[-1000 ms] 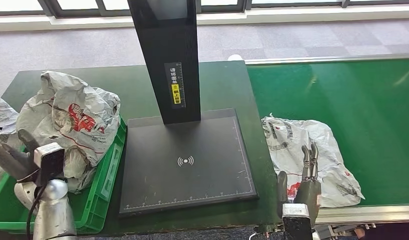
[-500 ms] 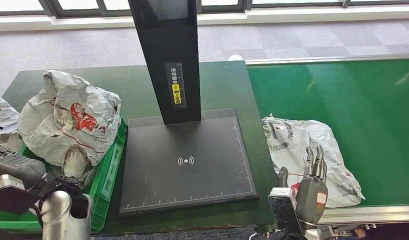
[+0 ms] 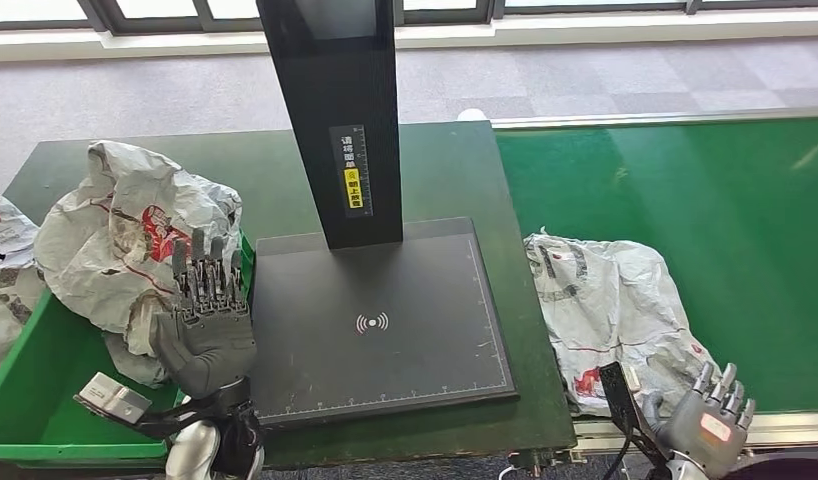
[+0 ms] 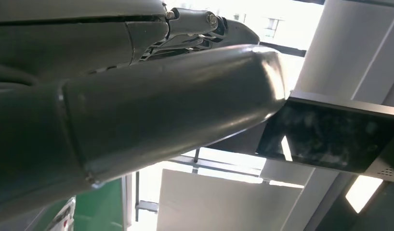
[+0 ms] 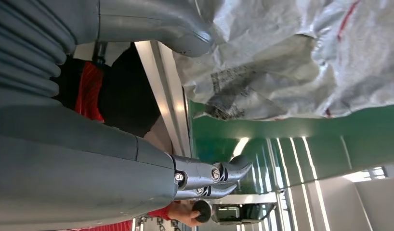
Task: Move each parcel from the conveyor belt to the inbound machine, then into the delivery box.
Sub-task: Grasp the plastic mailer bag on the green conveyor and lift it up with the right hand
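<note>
Left robot hand [image 3: 207,320]: turned palm-up, fingers spread and empty, at the seam between green delivery box [image 3: 25,400] and inbound machine [image 3: 375,320]; a second ago it was seen low at the box.
Right robot hand [image 3: 710,428]: released, fingers apart, now drawn off the parcel to the belt's near rim.
Parcel [image 3: 615,315]: lying flat on conveyor belt [image 3: 685,190], long axis running from machine-side far corner toward the right robot hand.
Bagged parcel [image 3: 135,240]: resting in the box.

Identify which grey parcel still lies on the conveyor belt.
The flat grey parcel on the green conveyor belt, beside the right hand. The other crumpled parcel already sits in the green delivery box by the left hand.
</note>
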